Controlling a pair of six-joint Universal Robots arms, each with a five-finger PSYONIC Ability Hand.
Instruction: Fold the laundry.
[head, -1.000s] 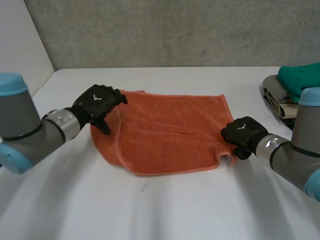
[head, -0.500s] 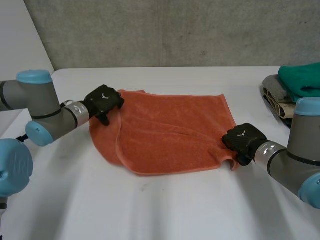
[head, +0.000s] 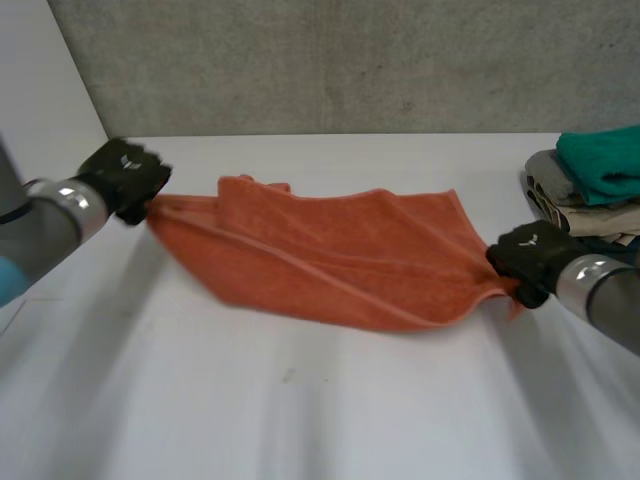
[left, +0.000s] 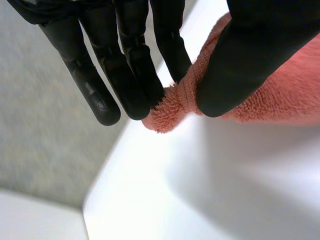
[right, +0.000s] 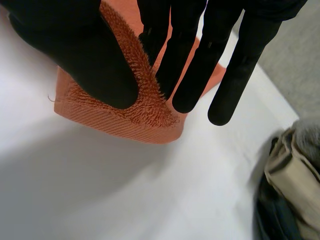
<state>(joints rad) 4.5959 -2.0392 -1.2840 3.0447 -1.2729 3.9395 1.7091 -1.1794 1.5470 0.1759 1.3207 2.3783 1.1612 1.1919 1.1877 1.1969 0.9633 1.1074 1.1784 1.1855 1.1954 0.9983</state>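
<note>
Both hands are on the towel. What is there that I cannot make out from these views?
- Head view: the fingers of the left hand and the right hand, hidden behind the backs of those hands.
- Head view: the clothes pile, cut off by the edge, so its item count is unclear.
- Head view: whether the towel touches the table at its sagging middle; the cloth hides its underside.

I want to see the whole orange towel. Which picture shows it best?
The head view: the whole orange towel is stretched between the left hand and right hand. Each wrist view shows one pinched end, close up.
</note>
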